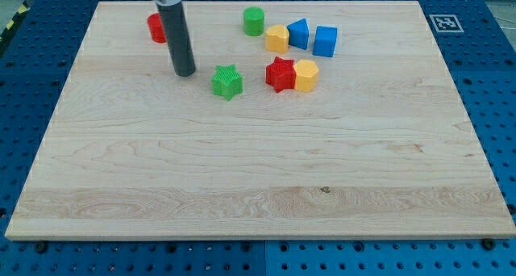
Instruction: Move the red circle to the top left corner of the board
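The red circle (pixel 155 27) sits near the top left of the wooden board (pixel 258 187), partly hidden behind the dark rod. My tip (pixel 185 73) rests on the board below and to the right of the red circle, a short way apart from it. A green star (pixel 227 81) lies just to the right of my tip.
A green circle (pixel 254 21) stands at the top middle. To its right are a yellow block (pixel 277 39), a blue triangle-like block (pixel 298 34) and a blue cube (pixel 325 41). A red star (pixel 280 73) touches a yellow hexagon (pixel 306 75).
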